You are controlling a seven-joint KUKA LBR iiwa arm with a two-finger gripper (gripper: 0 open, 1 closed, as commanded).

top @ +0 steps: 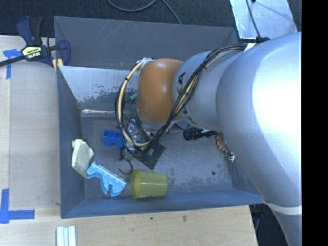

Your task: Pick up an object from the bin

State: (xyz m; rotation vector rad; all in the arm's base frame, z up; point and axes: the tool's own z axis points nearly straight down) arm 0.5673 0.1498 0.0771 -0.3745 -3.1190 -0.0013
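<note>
Reaching in from the right, the robot arm is pictured stretched across the grey metal bin, with its orange wrist cover and looped cables carried over the middle of the floor. The gripper is set low beneath that cover, close to the bin floor. It is largely hidden by the wrist, and whether it is apart or together cannot be told.

A small blue block is seen just beside the gripper, on its left. A flat black piece lies tilted just below the gripper, toward the front wall. Whether either is touched cannot be told. A thin black hook is seen on the floor near the black piece.

Three further things are spread along the front of the bin. A pale cream crumpled piece rests near the left wall. A light blue plastic shape lies against its lower end. An olive-yellow cup is laid on its side just right of the blue shape.
</note>
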